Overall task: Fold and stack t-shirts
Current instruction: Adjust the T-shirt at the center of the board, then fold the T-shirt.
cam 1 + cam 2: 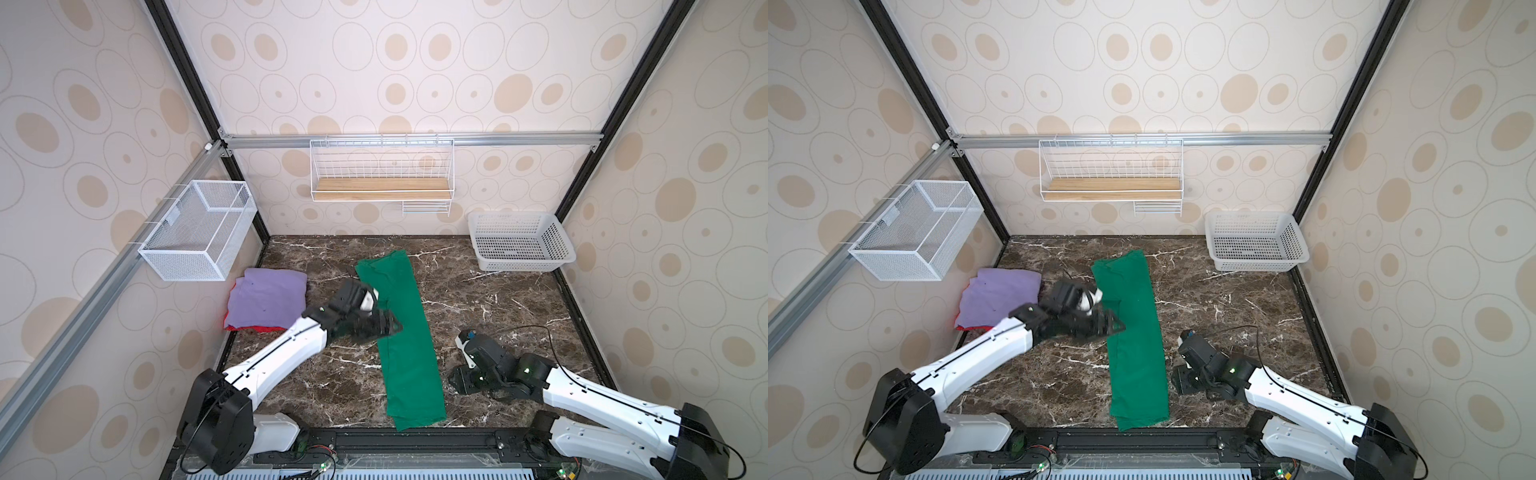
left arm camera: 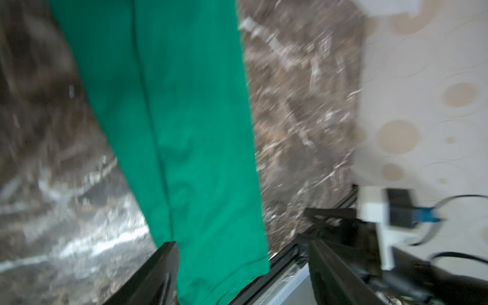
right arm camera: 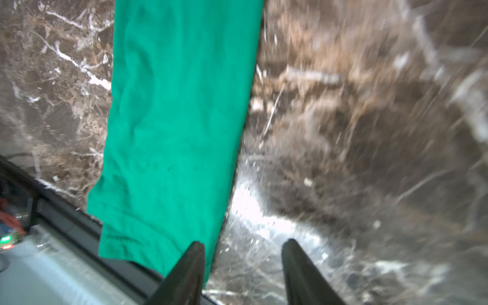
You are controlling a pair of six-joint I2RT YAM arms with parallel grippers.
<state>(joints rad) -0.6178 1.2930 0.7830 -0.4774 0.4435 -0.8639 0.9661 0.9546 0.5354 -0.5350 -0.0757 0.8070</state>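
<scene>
Nearest us, our right end effector (image 3: pixel 241 245) and left end effector (image 1: pixel 386 326) are hanging released, empty, so we are aiming to pinch the green t-shirt (image 1: pixel 409 365) evenly at its near hem.

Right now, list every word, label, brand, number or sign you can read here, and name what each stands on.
None can be read.
The emerald-green cloth t-shirt, the lavender-purple cloth t-shirt and the white perforated plastic basket show no print.
The small tag on the white wire-mesh wall basket is too small to read.
</scene>
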